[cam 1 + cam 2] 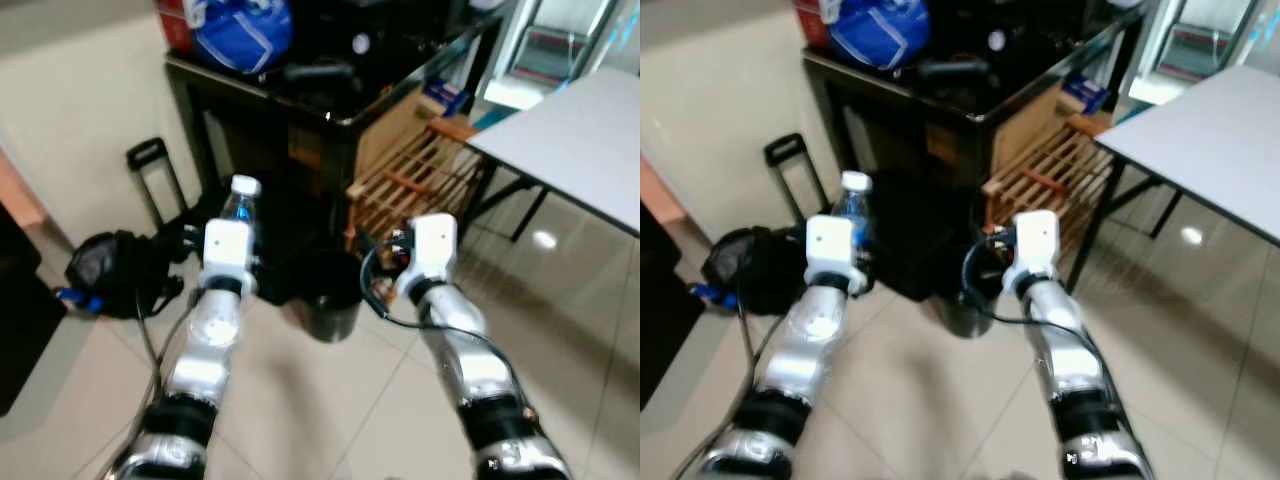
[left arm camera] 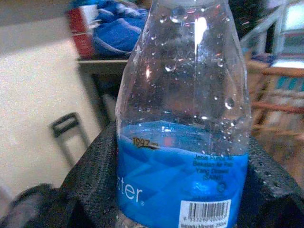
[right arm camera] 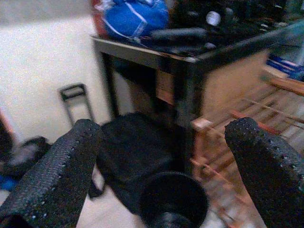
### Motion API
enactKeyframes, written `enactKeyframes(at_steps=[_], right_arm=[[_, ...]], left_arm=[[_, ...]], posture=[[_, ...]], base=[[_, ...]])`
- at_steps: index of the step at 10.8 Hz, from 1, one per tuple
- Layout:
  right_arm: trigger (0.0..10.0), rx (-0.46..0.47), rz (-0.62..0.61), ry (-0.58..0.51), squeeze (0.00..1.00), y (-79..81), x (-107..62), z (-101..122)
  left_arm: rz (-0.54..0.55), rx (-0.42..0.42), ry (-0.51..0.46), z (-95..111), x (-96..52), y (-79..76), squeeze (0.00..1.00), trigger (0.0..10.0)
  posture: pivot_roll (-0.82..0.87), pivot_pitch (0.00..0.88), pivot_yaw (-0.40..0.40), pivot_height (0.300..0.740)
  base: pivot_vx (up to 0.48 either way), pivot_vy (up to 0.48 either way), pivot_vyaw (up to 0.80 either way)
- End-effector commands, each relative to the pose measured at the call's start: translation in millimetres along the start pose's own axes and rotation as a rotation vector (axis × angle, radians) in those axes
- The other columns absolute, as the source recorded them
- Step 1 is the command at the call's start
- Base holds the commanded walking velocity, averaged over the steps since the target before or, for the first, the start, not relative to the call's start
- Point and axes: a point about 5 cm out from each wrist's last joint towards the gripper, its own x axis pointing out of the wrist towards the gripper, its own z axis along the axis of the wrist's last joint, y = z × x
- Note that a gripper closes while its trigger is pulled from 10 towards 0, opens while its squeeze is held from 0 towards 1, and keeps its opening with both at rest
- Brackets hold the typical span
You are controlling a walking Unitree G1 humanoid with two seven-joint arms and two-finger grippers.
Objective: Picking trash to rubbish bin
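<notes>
Left pincer [image 2: 183, 199] pinched a water bottle [image 2: 183, 142]; right pincer [image 3: 161, 156] stood spread and empty.

The left pincer's black fingers [image 2: 90, 175] pressed both sides of the bottle's blue label, holding the white-capped bottle upright above the tiled floor [image 1: 330, 400]. The right pincer hung beside it, its fingers wide apart over a small black rubbish bin [image 3: 173, 199] on the floor. Behind the bin stood a dark tabletop [image 1: 340, 105] carrying a blue bag [image 1: 245, 30], a wooden rack [image 1: 410, 190] at its side, and a black backpack [image 1: 115, 270] against the wall.

Tiled home room, cluttered table [image 1: 345, 118]
</notes>
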Motion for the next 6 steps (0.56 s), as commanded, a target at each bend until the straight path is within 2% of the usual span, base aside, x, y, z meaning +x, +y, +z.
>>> enactKeyframes(at_steps=[1, 6], right_arm=[[10.0, 0.001, 0.013, -0.025, 0.00, 4.0, 3.1, 6.8], [10.0, 0.000, 0.019, -0.025, 0.00, 4.2, 3.2, 6.9]], left_arm=[[0.016, 0.013, -0.010, 2.3, 1.8, 6.9, 0.00, 10.0], [0.016, 0.010, -0.010, 2.3, 1.8, 6.2, 0.00, 10.0]], posture=[[0.03, 0.051, 0.025, 0.740], [0.03, 0.042, 0.025, 0.740]], base=[[0.334, 0.000, 0.00], [0.361, 0.000, 0.00]])
